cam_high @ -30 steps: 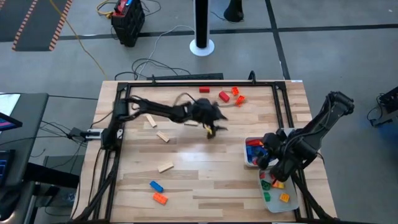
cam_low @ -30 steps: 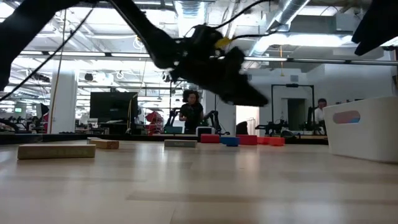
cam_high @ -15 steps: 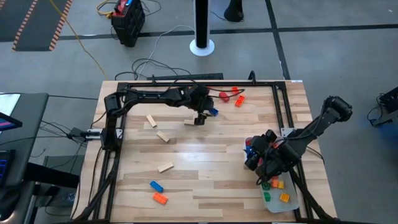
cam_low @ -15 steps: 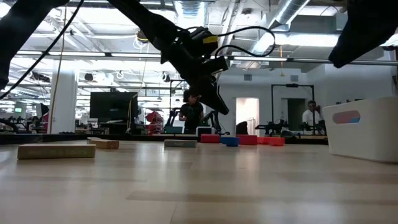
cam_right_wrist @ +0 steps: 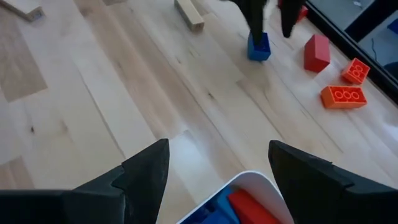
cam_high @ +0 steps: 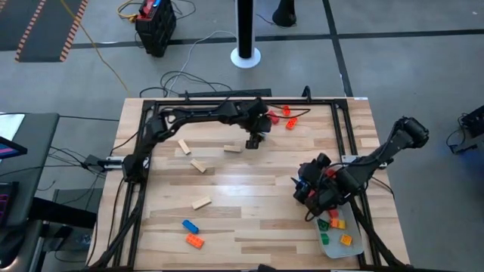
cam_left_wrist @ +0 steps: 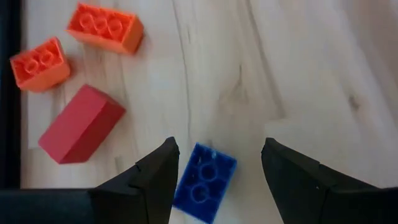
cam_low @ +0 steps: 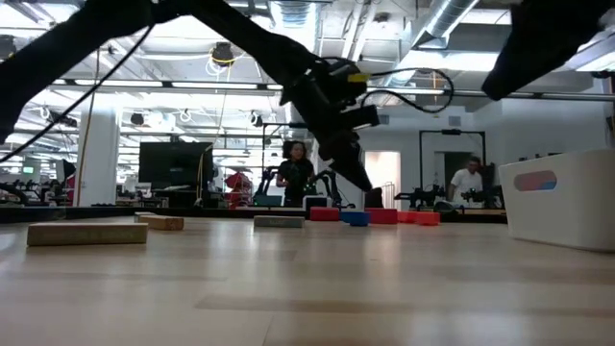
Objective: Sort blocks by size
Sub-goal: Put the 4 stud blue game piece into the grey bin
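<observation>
My left gripper [cam_high: 255, 140] is open at the table's far middle, pointing down. A small blue brick [cam_left_wrist: 205, 183] lies hollow side up on the table below its fingers; it also shows in the right wrist view [cam_right_wrist: 259, 47]. A red brick [cam_left_wrist: 81, 124] and two orange bricks [cam_left_wrist: 102, 26] [cam_left_wrist: 40, 63] lie just beyond it. My right gripper [cam_high: 306, 190] is open and empty, over the left rim of a white tray [cam_right_wrist: 249, 180] that holds blue and red bricks. My left gripper: the fingers are still some way above the blue brick. The brick lies flat on the table.
Tan blocks [cam_high: 233, 149] lie at the middle left [cam_high: 184, 146] [cam_high: 198, 166] [cam_high: 201, 202] and beside the left gripper. A blue brick [cam_high: 189, 225] and an orange brick [cam_high: 195, 241] lie near the front left. A second white tray [cam_high: 349, 249] holds green and orange bricks.
My left gripper has gone from the table's middle toward the far edge, to the blue brick, which lies on the table by the red and orange bricks. My right gripper has shifted a little toward the table's left, along the tray.
</observation>
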{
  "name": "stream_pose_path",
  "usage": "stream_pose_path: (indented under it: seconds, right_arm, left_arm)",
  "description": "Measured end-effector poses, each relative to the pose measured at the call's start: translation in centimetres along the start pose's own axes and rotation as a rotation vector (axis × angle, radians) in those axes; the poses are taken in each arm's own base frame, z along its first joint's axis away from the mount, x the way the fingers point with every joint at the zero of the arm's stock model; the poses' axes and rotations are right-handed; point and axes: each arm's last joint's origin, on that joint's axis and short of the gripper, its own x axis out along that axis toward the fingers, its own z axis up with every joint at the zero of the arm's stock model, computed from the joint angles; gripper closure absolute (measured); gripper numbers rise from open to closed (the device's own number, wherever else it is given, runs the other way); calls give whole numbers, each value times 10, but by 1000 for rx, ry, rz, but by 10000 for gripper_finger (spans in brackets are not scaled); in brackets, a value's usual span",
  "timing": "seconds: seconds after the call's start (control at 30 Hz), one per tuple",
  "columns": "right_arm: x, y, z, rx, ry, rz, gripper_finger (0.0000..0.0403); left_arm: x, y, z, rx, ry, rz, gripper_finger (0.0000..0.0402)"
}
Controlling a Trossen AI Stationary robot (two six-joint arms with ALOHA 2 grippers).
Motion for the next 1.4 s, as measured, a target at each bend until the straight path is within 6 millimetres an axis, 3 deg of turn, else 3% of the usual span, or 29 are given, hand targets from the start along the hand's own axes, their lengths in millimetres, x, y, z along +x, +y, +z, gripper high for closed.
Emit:
stream_pose_path:
  seconds: [0.17, 0.33, 0.77, 1.0, 1.17, 1.4]
  right_arm:
    - [-3, 2, -2, -17, -10, 9, 101]
    - [-7, 4, -5, -20, -18, 26, 101]
    - [-11, 7, -8, 35, -24, 50, 101]
    - [-11, 9, -7, 61, -30, 68, 101]
    - [-11, 10, -6, 69, -35, 80, 101]
    - [-15, 13, -9, 65, -39, 103, 101]
  left_arm:
    - [22, 10, -5, 26, 68, -29, 184]
    - [35, 9, -3, 65, 97, -30, 184]
    - [25, -15, 16, 65, 168, 21, 184]
    - [11, -17, 26, -135, 160, 107, 184]
    - [15, -16, 24, -241, 171, 179, 184]
    - [21, -20, 31, -250, 75, 207, 185]
